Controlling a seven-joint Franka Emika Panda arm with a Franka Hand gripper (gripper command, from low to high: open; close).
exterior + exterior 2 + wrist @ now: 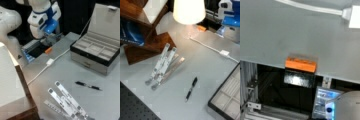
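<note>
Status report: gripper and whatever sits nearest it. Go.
Gripper raised at table's far edge. Orange block nearest, on table edge. White cable beside it; pen, open box farther off.

— In a front view we see the gripper (pixel 52 37) raised at the table's far edge, but its fingers blur into the dark gap; can we tell how they stand?

— We can: they stand open. The wrist view shows no fingers, only the orange block (pixel 300 64) at the table edge.

— In a front view the jewelry box (pixel 226 98) is cut off at the right and bottom edges.

— And the lamp shade (pixel 188 10) is cropped at the top, hiding whatever lies behind it.
</note>
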